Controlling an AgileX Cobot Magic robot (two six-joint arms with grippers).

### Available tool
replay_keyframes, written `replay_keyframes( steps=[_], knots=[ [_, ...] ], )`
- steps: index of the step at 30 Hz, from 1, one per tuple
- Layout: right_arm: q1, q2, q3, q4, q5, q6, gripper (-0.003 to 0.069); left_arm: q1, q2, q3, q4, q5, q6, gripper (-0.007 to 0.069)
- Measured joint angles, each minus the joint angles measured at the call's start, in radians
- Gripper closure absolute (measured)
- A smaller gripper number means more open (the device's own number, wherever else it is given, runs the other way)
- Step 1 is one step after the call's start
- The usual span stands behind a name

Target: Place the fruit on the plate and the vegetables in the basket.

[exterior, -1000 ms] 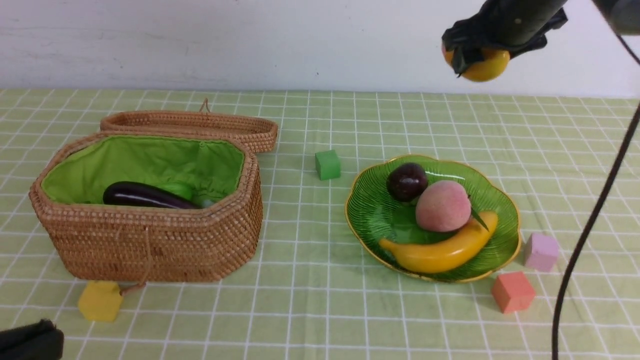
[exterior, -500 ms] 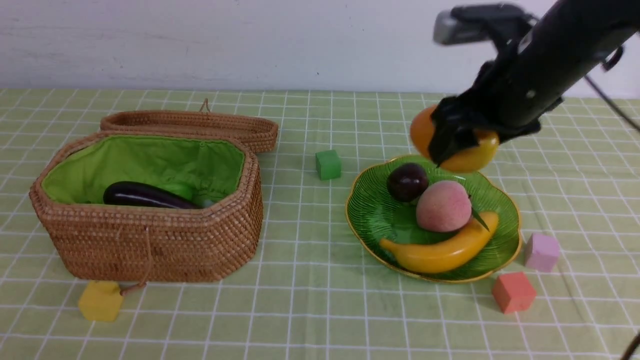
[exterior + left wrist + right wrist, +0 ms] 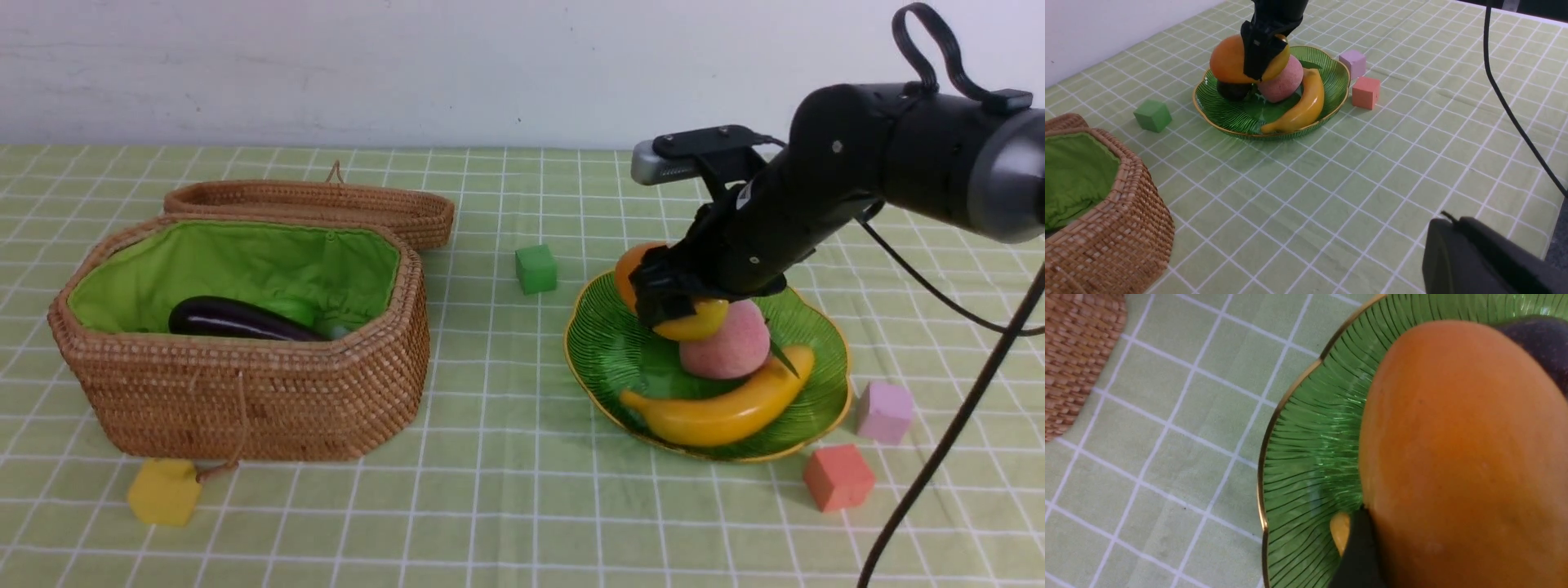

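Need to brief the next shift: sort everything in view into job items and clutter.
Job items:
mango in the right tool
peach, banana, mangosteen on the plate
eggplant in the basket

Clutter:
green cube
pink cube
red cube
yellow cube

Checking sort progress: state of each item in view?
mango: in right gripper, over the plate
peach: on plate
banana: on plate
mangosteen: on plate, under mango
eggplant: in basket
basket: open, lid behind it
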Motion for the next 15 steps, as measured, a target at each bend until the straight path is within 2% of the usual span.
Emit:
replay_keyframes(
  steps=[2,4,8,12,15],
  knots=[
    [0.0,0.002,0.0,0.0,-0.007,0.0,0.0025,0.0,0.0,0.0,0.0,-0.001,0.0,0.0637],
    [0.0,0.002,0.0,0.0,-0.008,0.0,-0.001,0.0,0.0,0.0,0.0,-0.001,0.0,0.0637],
    [0.001,0.003,-0.006,0.001,0.02,0.0,-0.0021,0.0,0.0,0.0,0.0,-0.003,0.0,0.0637],
    [0.002,-0.009,-0.071,0.0,0.139,0.0,0.0028,0.0,0.0,0.0,0.0,-0.032,0.0,0.0637],
    [0.002,-0.056,-0.141,0.0,0.3,0.012,0.0123,0.0,0.0,0.0,0.0,-0.136,-0.005,0.0637]
  ],
)
